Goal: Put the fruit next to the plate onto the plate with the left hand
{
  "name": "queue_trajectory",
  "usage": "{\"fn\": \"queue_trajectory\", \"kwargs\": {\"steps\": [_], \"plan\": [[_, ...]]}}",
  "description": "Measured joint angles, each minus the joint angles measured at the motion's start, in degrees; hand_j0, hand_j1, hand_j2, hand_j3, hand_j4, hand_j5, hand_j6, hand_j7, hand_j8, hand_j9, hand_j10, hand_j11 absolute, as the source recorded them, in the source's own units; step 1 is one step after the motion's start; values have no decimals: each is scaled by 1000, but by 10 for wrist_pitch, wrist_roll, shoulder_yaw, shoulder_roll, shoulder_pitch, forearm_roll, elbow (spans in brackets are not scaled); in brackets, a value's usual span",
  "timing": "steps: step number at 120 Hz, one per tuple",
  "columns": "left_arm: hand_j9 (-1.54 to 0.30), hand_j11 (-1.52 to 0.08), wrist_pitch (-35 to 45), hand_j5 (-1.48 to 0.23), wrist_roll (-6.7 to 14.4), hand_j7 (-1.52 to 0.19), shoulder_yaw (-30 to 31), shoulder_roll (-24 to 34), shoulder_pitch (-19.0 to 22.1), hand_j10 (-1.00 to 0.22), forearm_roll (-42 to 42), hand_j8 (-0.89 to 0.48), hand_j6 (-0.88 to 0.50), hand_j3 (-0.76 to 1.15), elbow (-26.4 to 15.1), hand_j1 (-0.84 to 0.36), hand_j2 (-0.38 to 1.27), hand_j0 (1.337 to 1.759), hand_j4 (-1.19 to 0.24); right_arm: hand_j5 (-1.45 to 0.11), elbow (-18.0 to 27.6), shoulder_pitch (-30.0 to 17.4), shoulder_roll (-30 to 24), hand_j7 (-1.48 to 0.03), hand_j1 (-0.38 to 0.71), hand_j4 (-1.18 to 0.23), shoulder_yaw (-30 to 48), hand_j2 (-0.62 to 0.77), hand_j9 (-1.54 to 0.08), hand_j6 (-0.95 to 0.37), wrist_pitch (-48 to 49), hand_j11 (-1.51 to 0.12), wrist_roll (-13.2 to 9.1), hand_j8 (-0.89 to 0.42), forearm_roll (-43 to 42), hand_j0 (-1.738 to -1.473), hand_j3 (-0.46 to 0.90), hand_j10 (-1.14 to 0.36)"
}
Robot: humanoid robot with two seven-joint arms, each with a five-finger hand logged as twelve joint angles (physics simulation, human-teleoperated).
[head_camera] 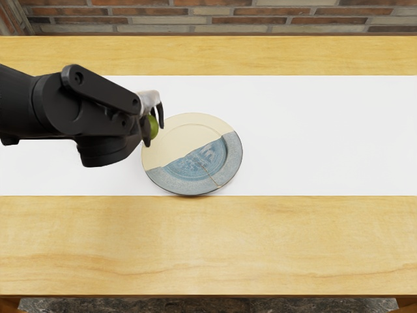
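On the near side of the counter (208,248) you've got bare wood, nothing to avoid. Next back, a white strip (313,130) runs across the counter and carries the plate (190,134), half cream, half blue-grey, lying flat.

At the plate's left rim, your left hand (148,120) is clamped on the fruit (154,126). It's small, green and round, and the fingers curl around it so only a sliver of green shows. The fruit sits right at the rim line, about over the plate's left edge. You can't tell from this one view whether it's clear of the surface or touching.

The left arm (58,111) comes in from the left edge, bulky, and hides the strip beside the plate. Right arm isn't visible. Behind it all is a brick wall (208,16).

My read: the grasp is done and you're in the carry step, barely over the plate. The next move calls for a short shift right toward the plate's centre, then lower and spread the fingers. A round fruit likely rolls, so release low and well inside the rim, not on the edge.
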Motion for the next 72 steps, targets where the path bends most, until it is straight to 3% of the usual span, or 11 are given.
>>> {"fn": "queue_trajectory", "kwargs": {"steps": [18, 40, 72], "plan": [[-1088, -1076, -4, -1168, -1, -1112, -19, -31, -1, -585, -8, -287, -341, 0, 0, -364, 412, 1653, -725, -50, 0, 0, 0, -50, -303, -39, 0, -8, -50, -39, 0, -50, 0, -39, 0, -1658, 0, -39], [-1094, -1082, -3, -1151, -1, -1098, -36, -31, 7, -604, -13, -324, -370, 0, 6, -335, 353, 1652, -734, -50, 0, 0, 0, -50, -303, -39, 0, -8, -50, -39, 0, -50, 0, -39, 0, -1658, 0, -39], [-1095, -1067, 2, -1134, 1, -1107, -43, -31, 38, -605, -15, -303, -364, 0, 23, -358, 412, 1652, -741, -50, 0, 0, 0, -50, -303, -39, 0, -8, -50, -39, 0, -50, 0, -39, 0, -1658, 0, -39]]}}
